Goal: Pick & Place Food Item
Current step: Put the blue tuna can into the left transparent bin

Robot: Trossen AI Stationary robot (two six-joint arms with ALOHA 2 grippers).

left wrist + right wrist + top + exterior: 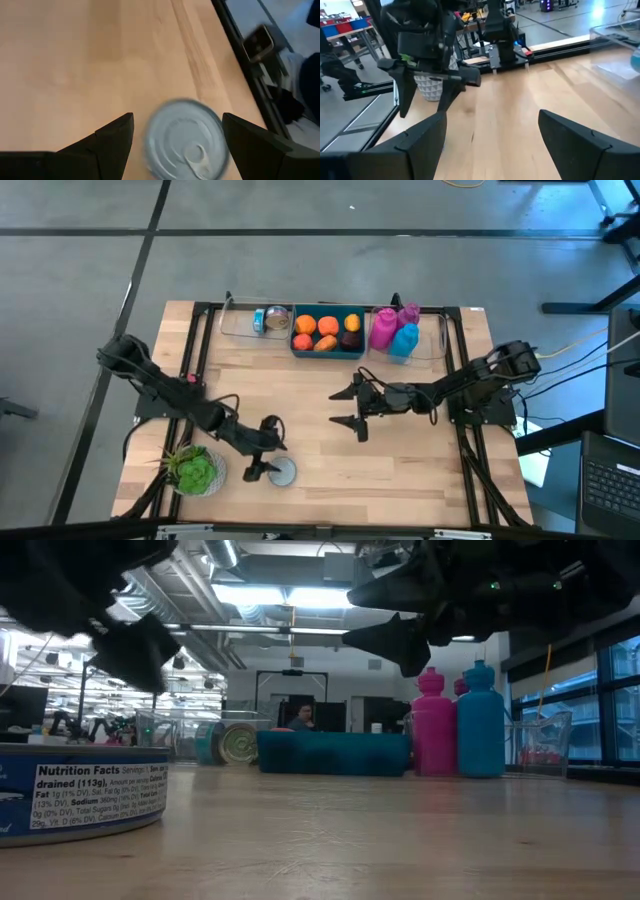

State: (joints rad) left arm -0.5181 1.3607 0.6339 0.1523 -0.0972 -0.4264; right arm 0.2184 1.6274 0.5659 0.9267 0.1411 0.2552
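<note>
While both arms hang over the wooden surface (320,450), the contents stand as follows.

Left claw (263,448): low at the near left of the surface, fingers spread wide, holding nothing; the left wrist view shows its two dark fingers (112,145) standing either side of the tin, apart from it.

Tin (282,471): small round food tin, upright on the surface, silver pull-tab lid up, just beside the left claw; the low view shows a blue label with nutrition print.

Right claw (350,407): right of centre, raised off the surface, fingers spread wide, holding nothing.

Blue tray (327,354): far edge, middle; holds orange pieces and one dark piece.

Orange pieces (315,330): inside the blue tray, packed close together.

Second tin (265,319): on its side in a clear bin just left of the blue tray.

Pink bottle (384,327): far edge, right of the tray, in a clear bin.

Blue bottle (404,340): touching the pink bottle, on its right.

Green plant (195,471): leafy item in a white pot at the near left corner, near the tin.
</note>
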